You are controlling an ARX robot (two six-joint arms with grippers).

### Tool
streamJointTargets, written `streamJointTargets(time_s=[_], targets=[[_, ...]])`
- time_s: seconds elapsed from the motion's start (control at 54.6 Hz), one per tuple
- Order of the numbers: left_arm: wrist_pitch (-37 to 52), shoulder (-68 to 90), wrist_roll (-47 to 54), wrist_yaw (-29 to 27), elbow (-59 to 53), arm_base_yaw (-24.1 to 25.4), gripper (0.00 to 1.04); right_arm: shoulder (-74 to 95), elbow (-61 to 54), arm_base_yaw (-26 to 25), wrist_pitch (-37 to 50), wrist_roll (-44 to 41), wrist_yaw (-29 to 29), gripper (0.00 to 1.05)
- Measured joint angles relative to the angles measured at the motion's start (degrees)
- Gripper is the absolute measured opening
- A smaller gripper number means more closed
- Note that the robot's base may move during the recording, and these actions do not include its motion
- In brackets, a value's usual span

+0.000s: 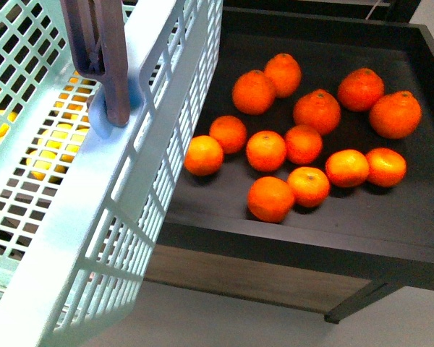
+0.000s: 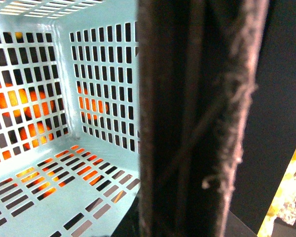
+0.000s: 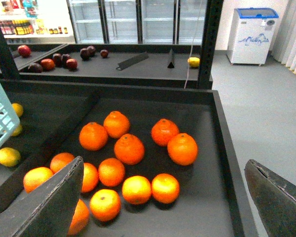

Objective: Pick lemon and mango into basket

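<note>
Basket [image 1: 94, 188]: 9 o'clock, tilted, nothing inside. Tray [image 1: 390, 217]: 3 o'clock, holding thirteen tangerines [image 1: 266, 150]. Lemon [image 3: 8, 156]: neighbouring compartment, beside basket. Mango [image 3: 71, 63]: far shelf beyond tray. Right claw [image 3: 163, 160]: spread wide, empty. Left claw: closed on the basket's rim.

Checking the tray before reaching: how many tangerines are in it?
13 tangerines, all in the black tray: five along the back, six across the middle, two nearest the front. The basket may hide more at left.
</note>
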Motion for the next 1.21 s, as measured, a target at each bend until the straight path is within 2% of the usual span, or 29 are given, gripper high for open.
streamJointTargets(time_s=[1.208], targets=[[0.00, -0.04, -0.02, 0.04, 0.04, -0.02, 0.05, -0.07, 0.00, -0.04, 0.04, -0.02, 0.11, 0.96]])
